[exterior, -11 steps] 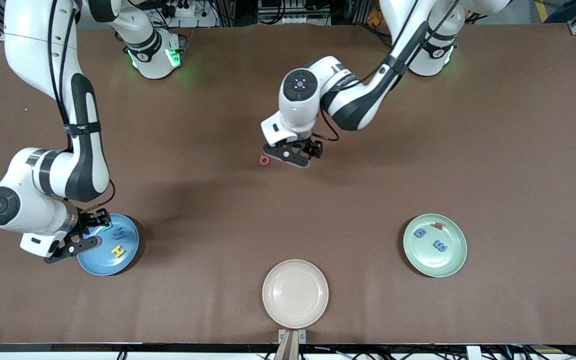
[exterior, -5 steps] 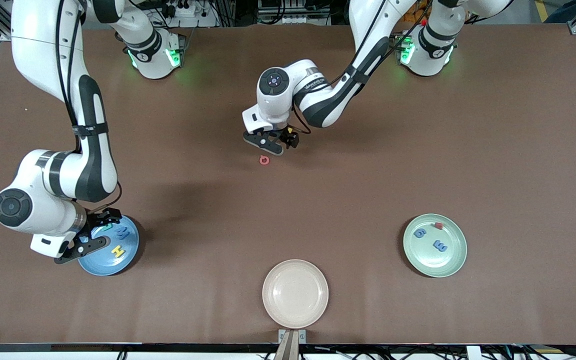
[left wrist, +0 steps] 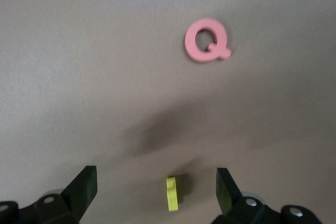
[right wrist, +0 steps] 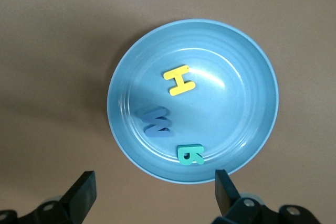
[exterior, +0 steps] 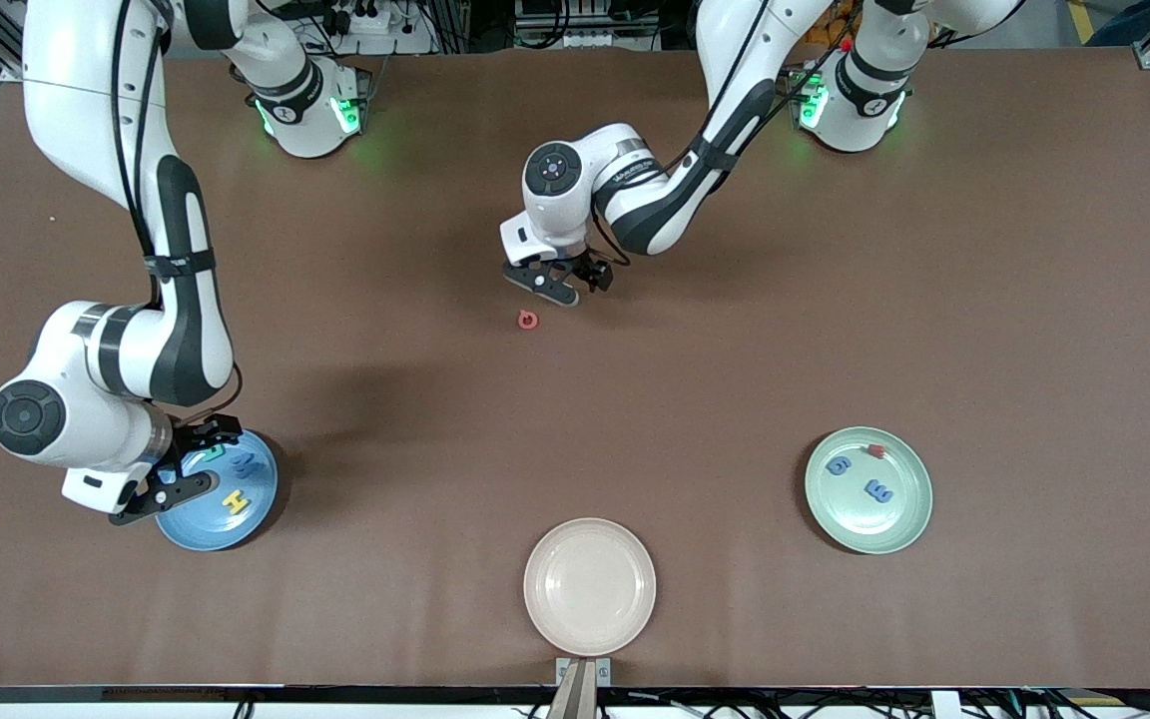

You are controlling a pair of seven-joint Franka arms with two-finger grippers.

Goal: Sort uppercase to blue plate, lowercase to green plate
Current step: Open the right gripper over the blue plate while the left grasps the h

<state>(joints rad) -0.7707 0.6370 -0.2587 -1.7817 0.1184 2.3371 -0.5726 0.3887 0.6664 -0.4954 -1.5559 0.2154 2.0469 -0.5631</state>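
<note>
Blue plate (exterior: 219, 511) lies at the right arm's end of the table, near the front camera. It holds a yellow H (right wrist: 179, 80), a blue M (right wrist: 157, 123) and a teal R (right wrist: 190, 154), all apart from one another.

Right gripper (exterior: 168, 469) hangs over the plate's edge, fingers spread wide, holding nothing.

Green plate (exterior: 896, 524) lies toward the left arm's end. On it are a blue g (exterior: 839, 465), a blue m (exterior: 878, 490) and a small red letter (exterior: 875, 451) by the rim.

A beige plate (exterior: 589, 589) lies between the two, nearest the camera, with nothing on it.

Red Q (left wrist: 206, 41) lies on bare table near the middle, well apart from every plate. A small yellow letter (left wrist: 172, 193) lies close by, farther from the camera.

Left gripper (exterior: 560, 281) hangs over the yellow letter, fingers apart, gripping nothing. Nothing stands between the gripper and either letter.
</note>
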